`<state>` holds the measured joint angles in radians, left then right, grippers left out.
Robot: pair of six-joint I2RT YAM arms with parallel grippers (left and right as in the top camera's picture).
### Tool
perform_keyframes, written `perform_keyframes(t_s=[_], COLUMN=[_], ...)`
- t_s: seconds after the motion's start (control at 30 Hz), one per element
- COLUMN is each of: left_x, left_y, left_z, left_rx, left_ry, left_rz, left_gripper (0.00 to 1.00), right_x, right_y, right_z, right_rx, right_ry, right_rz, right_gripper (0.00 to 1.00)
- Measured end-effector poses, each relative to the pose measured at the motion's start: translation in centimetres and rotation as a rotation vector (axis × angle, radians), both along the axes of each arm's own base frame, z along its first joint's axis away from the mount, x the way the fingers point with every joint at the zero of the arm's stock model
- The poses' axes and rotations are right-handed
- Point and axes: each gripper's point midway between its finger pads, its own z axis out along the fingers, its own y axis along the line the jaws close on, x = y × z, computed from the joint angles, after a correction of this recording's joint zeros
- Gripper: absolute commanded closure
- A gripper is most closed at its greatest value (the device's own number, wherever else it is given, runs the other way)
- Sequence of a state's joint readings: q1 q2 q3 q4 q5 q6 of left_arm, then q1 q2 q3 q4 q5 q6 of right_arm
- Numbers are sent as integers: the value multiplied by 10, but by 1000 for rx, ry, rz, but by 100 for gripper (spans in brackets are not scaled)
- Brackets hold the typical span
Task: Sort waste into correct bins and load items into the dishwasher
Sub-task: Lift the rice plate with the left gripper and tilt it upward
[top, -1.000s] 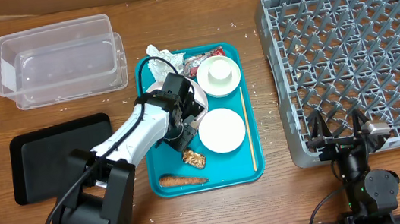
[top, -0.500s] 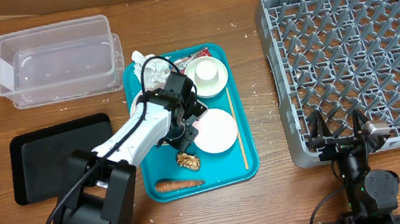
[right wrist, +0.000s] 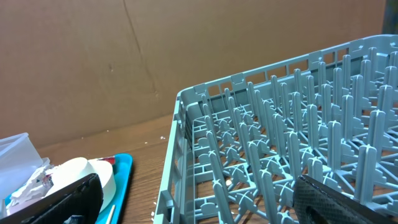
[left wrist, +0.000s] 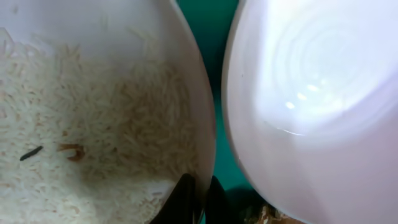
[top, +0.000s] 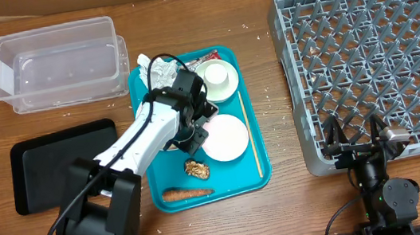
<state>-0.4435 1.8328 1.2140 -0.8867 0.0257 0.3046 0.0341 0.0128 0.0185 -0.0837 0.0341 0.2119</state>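
Left gripper (left wrist: 198, 198) jaws pinch the rim of the rice-strewn plate (left wrist: 93, 74), with the clean bowl (left wrist: 323, 93) just beside them. Right gripper (top: 354, 133) jaws stand wide.

On my brown wooden counter (top: 285, 204) lie a clear plastic tub (top: 59, 68), shallow black tray (top: 59, 164), teal tray (top: 234, 180), grey pegged rack (top: 370, 50).

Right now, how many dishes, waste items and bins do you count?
Dishes: 4 (cup, dish under cup, empty dish, rice dish)
Waste: 5 (napkin, wrapper, lump, carrot, rice)
Bins: 2 (tub, black tray)
Total: 11
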Motion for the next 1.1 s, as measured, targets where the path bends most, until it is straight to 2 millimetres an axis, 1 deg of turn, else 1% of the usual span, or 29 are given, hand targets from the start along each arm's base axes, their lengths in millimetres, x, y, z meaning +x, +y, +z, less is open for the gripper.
perform_keyframes(t_s=[0.27,0.4,0.5,0.7,0.9,1.1], left_x=[8,6,5,2,2,1], left_y=[-3,-2,-4,-8,-11,-13], left_z=[16,20,23,34,45,48], left_rx=[-4,8,17,67,99,132], left_ry=[-8,1,-1,-9,-30,-47], left_rz=[41,61,65,82,106,123], left_gripper=[96,96,96,96,96,96], right_x=[0,0,0,0,0,0], right_y=[0,0,0,0,0,0], right_z=[0,0,0,0,0,0], right_rx=[0,0,0,0,0,0], right_ry=[0,0,0,0,0,0], right_rz=[0,0,0,0,0,1], right_gripper=[0,0,0,0,0,0])
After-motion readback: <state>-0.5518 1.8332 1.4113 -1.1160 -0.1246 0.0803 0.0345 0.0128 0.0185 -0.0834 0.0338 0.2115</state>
